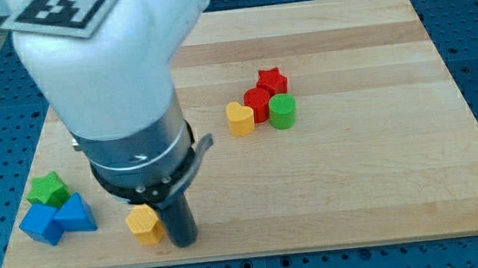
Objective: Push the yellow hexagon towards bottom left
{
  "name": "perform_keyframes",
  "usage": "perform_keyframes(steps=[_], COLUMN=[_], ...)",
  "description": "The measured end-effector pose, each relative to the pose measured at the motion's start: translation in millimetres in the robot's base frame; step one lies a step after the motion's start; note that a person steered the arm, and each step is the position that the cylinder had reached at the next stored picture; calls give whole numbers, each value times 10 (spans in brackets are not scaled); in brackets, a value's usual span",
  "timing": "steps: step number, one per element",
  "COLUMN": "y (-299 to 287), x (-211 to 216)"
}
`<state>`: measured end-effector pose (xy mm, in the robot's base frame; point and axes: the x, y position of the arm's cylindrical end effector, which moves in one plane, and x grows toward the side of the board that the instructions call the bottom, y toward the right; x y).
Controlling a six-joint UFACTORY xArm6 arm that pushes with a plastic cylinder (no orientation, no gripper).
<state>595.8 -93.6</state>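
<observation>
The yellow hexagon (145, 223) lies near the board's bottom edge at the view's lower left. My tip (184, 240) stands right beside it, on its right side, touching or nearly touching it. The arm's white and grey body (118, 92) rises above it and hides the board's upper left.
A green star (49, 189), a blue cube (40, 223) and a blue triangle (76, 212) cluster left of the hexagon. A yellow heart (239, 117), red block (258, 104), red star (273, 81) and green cylinder (282, 111) cluster mid-board. The wooden board (381, 174) has its bottom edge just below my tip.
</observation>
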Motion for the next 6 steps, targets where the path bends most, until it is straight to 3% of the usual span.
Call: perform_keyframes(steps=[2,4,6], y=[-29,209,-60], x=[-287,-135,-47])
